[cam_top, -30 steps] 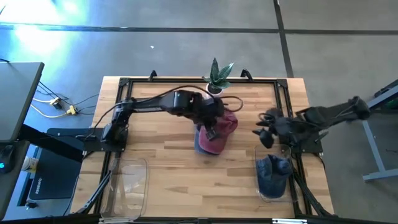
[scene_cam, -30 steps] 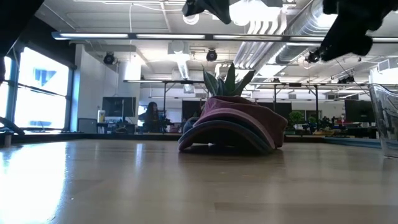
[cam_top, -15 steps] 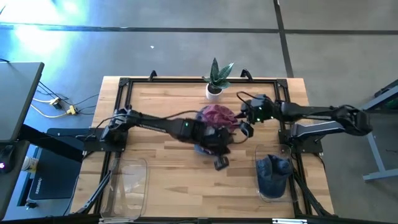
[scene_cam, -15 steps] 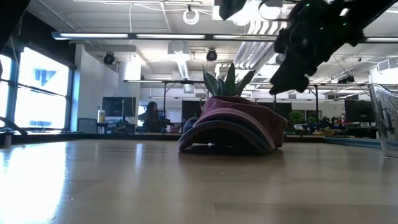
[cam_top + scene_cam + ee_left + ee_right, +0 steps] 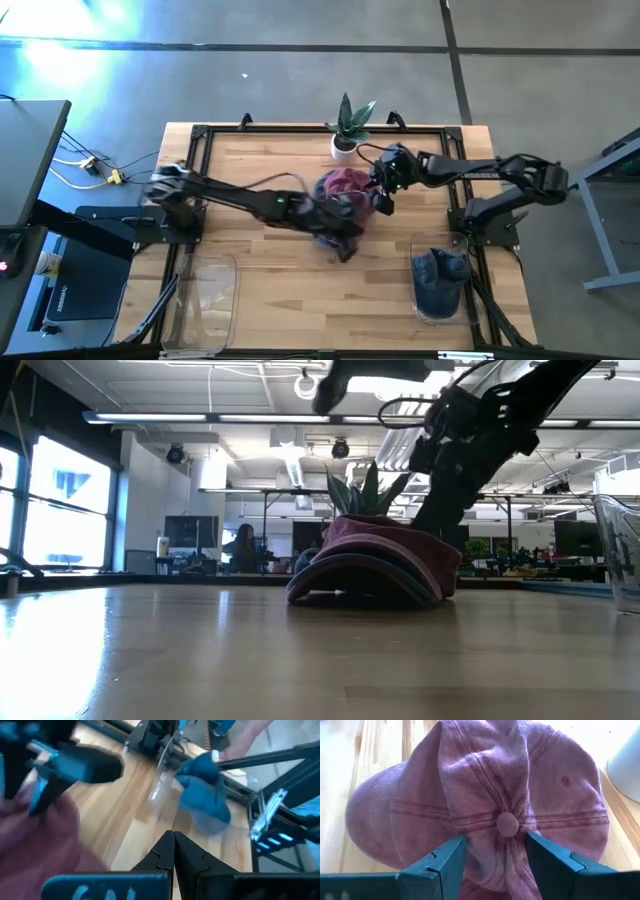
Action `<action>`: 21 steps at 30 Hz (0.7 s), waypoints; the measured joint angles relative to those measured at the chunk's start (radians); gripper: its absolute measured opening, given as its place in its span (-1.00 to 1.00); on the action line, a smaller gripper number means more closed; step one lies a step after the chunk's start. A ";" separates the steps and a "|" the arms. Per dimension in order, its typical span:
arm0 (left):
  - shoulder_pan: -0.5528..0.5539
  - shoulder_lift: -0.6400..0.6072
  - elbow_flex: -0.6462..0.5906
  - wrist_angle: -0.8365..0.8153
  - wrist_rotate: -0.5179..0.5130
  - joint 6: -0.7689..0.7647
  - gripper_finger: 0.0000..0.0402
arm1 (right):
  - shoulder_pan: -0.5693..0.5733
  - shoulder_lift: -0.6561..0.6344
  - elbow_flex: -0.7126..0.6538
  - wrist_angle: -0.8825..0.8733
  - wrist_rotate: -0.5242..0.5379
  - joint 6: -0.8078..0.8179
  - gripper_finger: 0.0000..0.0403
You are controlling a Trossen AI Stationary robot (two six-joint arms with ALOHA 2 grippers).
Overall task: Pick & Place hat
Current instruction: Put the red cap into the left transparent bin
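While the right claw (image 5: 495, 852) stands spread, the maroon hat's (image 5: 485, 795) crown sits between its fingers.

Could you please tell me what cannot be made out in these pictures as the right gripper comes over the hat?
- High view: the left gripper is motion-blurred and merges with the hat.
- Low view: the right gripper drops behind the hat, hiding its fingertips.
- Right wrist view: the hat's underside; contact cannot be told.
- Left wrist view: the blue cloth in the clear bin is blurred.

Count of items on and around the table.
One maroon cap (image 5: 347, 186) atop one darker cap (image 5: 372, 578); one potted plant (image 5: 347, 128); two clear bins (image 5: 205, 296), one holding one blue cap (image 5: 439, 279); two arms, two grippers (image 5: 384, 186).
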 joint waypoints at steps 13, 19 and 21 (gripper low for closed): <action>0.164 -0.417 -0.493 0.176 0.010 0.008 -1.00 | 0.013 0.090 0.012 0.148 -0.060 0.058 -0.63; 0.257 -0.533 -0.501 0.054 0.042 0.109 -1.00 | 0.042 0.020 0.107 0.027 0.000 0.154 -0.91; 0.292 -0.570 -0.503 0.023 0.069 0.144 -1.00 | 0.055 0.002 0.157 -0.066 0.022 0.168 -0.89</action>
